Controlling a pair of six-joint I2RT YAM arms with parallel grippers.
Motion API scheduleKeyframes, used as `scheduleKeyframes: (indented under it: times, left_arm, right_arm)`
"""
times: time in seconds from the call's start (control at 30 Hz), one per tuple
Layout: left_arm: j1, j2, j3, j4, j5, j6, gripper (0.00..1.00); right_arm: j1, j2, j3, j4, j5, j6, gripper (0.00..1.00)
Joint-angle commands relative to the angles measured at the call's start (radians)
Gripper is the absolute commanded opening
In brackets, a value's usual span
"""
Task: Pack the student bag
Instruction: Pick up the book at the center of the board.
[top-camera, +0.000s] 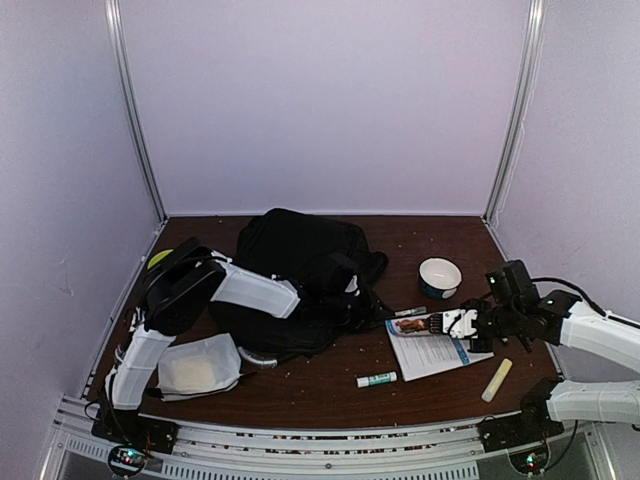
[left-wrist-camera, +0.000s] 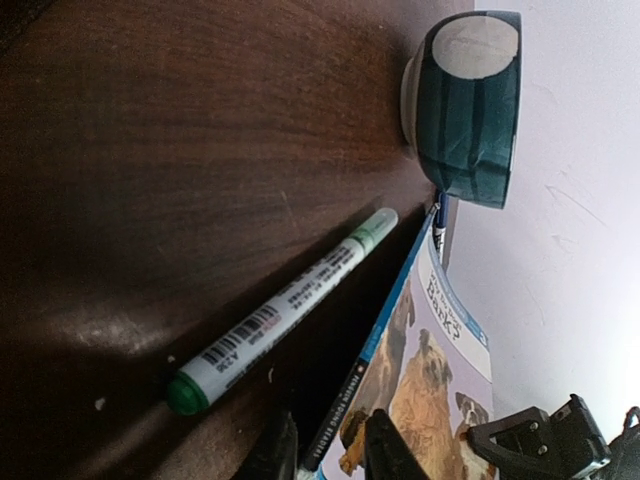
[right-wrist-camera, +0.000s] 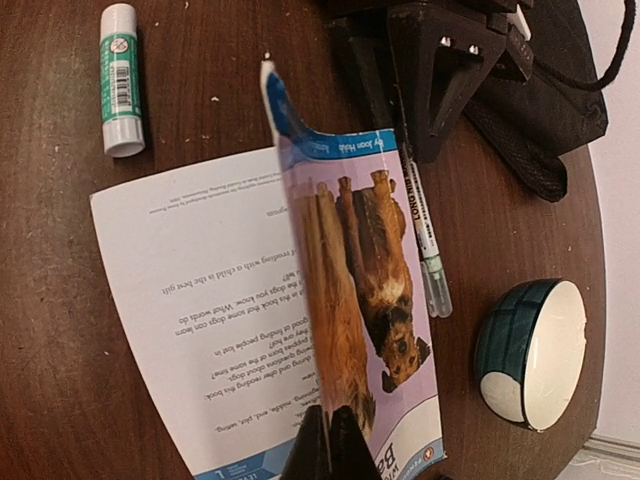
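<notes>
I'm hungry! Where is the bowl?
In the top view, the bowl sits right of centre, beside the student bag, just behind the dog book.

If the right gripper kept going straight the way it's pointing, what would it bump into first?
The right gripper pinches the dog book's raised cover. Going straight on, it would probably meet the open book's pages below it first, before the student bag; depth is unclear.

The table (top-camera: 330, 385) is showing smooth dark wood, faintly shiny; the bag (top-camera: 300, 250) is looking like matt black cloth. The book (right-wrist-camera: 370, 260) is gleaming in glossy paper, the bowl (right-wrist-camera: 530, 350) in glazed ceramic, the marker (left-wrist-camera: 290, 310) in smooth plastic.
</notes>
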Motion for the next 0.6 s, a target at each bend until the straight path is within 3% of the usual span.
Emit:
scheduleKeyframes:
  times: [0.0, 0.2, 0.37, 0.57]
  left_arm:
    - [-0.003, 0.028, 0.022, 0.102, 0.042, -0.009, 0.22]
    - [-0.004, 0.044, 0.044, 0.126, 0.054, 0.009, 0.13]
    - [-0.005, 0.071, 0.083, 0.114, 0.088, 0.054, 0.21]
    - [-0.005, 0.117, 0.115, 0.121, 0.137, 0.066, 0.2]
  right_arm:
    - [-0.003, 0.008, -0.018, -0.014, 0.0, -0.024, 0.01]
    - [-0.002, 0.021, -0.028, -0.006, -0.01, -0.022, 0.01]
    - [-0.002, 0.035, -0.028, 0.005, -0.015, -0.014, 0.01]
    - [-0.002, 0.04, -0.026, 0.016, -0.016, -0.008, 0.01]
